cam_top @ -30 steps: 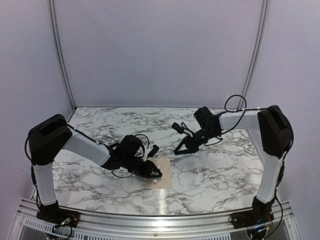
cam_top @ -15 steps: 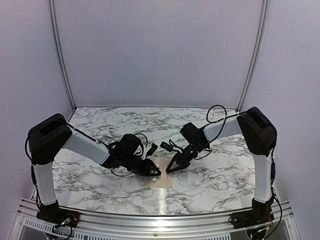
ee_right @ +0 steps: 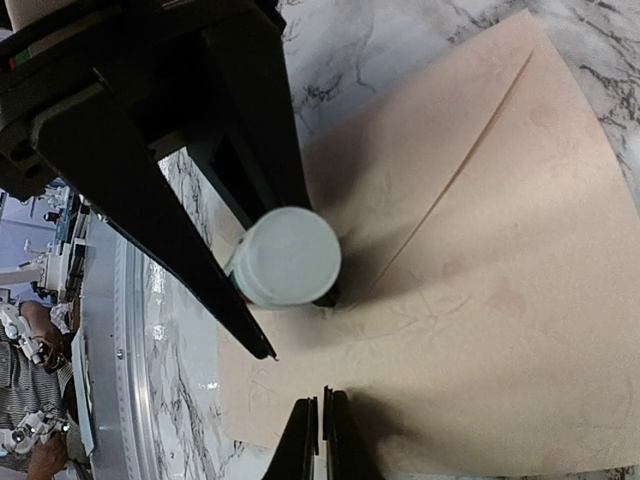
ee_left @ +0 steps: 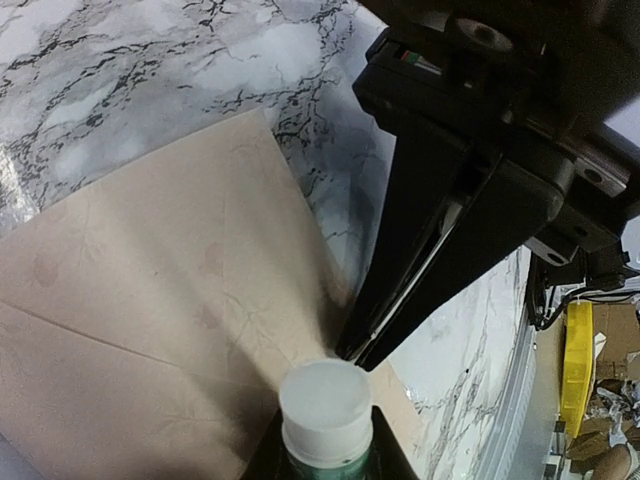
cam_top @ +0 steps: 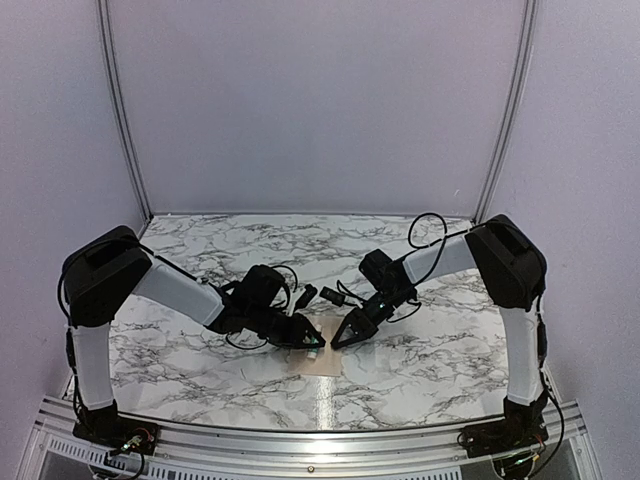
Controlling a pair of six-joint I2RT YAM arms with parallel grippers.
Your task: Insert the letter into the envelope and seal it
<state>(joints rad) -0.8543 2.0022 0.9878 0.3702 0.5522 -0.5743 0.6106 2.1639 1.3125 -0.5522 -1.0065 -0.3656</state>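
Envelope [cam_top: 320,362]: flat on the worktop [cam_top: 440,345] at 6 o'clock; no separate letter shows, so it is likely inside
Left end effector [cam_top: 311,344]: pinching a white-capped glue stick [ee_left: 325,405] over the envelope
Right end effector [cam_top: 338,341]: pressed together; swung in from 2 o'clock to the envelope's edge
Meaning: you're probably at sealing

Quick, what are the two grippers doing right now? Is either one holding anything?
Left gripper: closed on a glue stick.
Right gripper: shut, holding nothing, tips down by the envelope.
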